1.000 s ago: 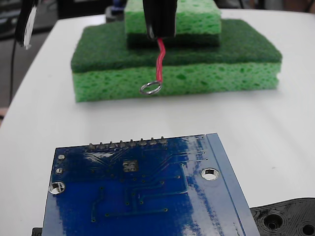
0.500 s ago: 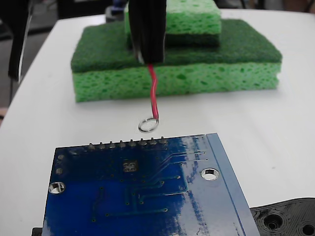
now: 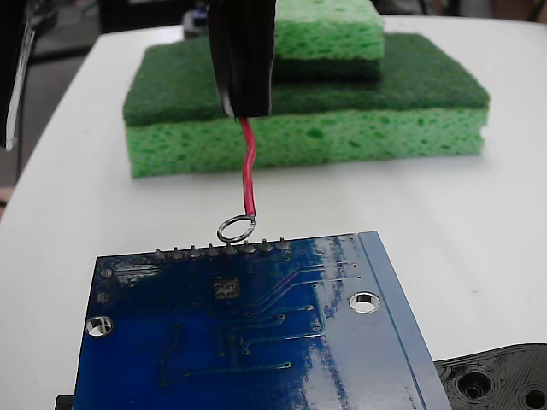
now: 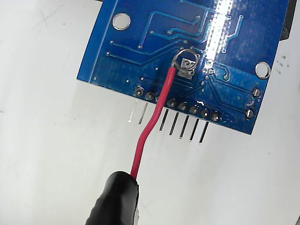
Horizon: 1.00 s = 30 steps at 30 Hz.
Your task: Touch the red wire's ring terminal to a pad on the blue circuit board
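The blue circuit board [image 3: 256, 333] lies at the front of the white table in the fixed view. Its small silver pad [image 3: 226, 289] sits just in front of the row of grey solder bumps [image 3: 220, 251]. My gripper [image 3: 242, 51] comes down from the top edge, covered by a thick black sleeve, open, with the red wire [image 3: 249, 175] fixed to one finger. The ring terminal [image 3: 236, 229] hangs in the air over the board's far edge, clear of the pad. In the wrist view the ring terminal [image 4: 183, 59] overlaps the pad [image 4: 189, 68] on the board [image 4: 154, 42]; the sleeve [image 4: 115, 201] fills the bottom.
A stack of green sponges [image 3: 342, 128] stands behind the wire at the back of the table. A black perforated plastic piece [image 3: 496, 380] lies at the front right, beside the board. Header pins [image 4: 180, 125] stick out from the board's edge over the white table.
The sleeve and wire have moved left and down, toward the board. The ring has dropped from in front of the sponge to just above the board's far edge.
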Each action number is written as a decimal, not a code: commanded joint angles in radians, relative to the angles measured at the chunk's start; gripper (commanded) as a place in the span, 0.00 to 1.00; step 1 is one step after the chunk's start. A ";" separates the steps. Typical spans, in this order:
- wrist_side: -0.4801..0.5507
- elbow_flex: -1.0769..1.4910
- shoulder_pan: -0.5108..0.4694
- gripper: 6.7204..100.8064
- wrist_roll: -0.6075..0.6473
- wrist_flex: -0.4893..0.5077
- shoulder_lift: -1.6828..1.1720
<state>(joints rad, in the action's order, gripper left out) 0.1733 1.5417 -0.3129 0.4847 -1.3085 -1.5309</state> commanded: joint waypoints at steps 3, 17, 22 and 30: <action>-0.005 -0.025 0.000 0.99 0.000 -0.008 0.021; 0.002 -0.028 -0.009 0.99 -0.003 0.000 0.037; 0.000 -0.029 -0.009 0.99 -0.005 -0.006 0.035; 0.006 -0.017 -0.009 0.99 -0.008 0.002 0.038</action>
<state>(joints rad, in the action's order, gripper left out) 0.1779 1.5294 -0.3221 0.4771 -1.3085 -1.4880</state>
